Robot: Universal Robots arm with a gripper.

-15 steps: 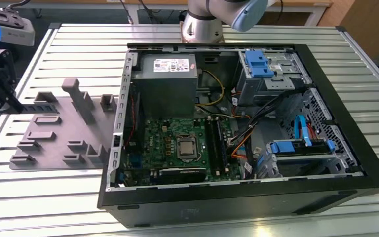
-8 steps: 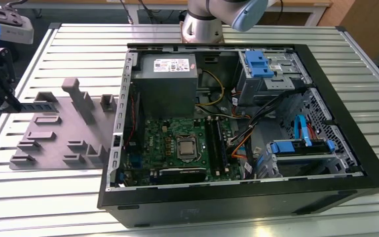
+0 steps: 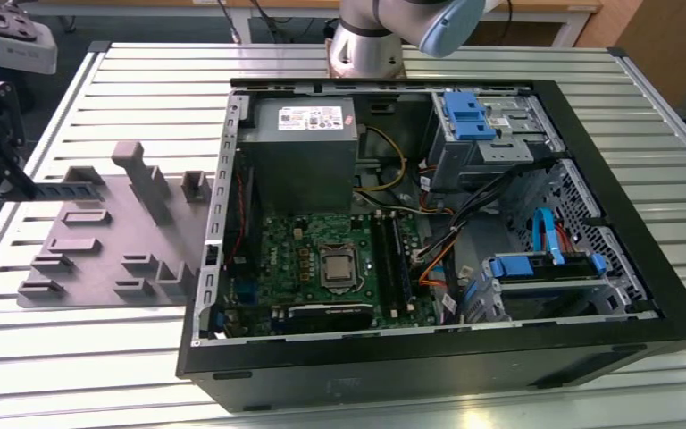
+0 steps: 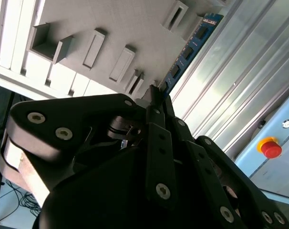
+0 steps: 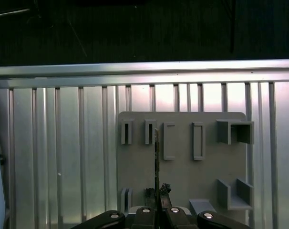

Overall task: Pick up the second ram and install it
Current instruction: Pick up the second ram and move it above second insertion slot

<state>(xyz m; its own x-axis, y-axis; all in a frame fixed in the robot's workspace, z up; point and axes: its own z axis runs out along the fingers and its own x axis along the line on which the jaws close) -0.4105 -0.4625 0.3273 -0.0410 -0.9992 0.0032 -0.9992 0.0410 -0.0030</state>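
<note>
within the pincer (image 5: 157, 202), one ram (image 5: 157, 152)

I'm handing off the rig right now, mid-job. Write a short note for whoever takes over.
Gripper: shut on one end of the long, thin, blue circuit-board ram stick.
Where: stick held over the gray plastic tray with upright blocks, at the exterior view's left of the open black computer case.
Done: pickup.
Left: install; the stick is not yet on the green motherboard.
</note>
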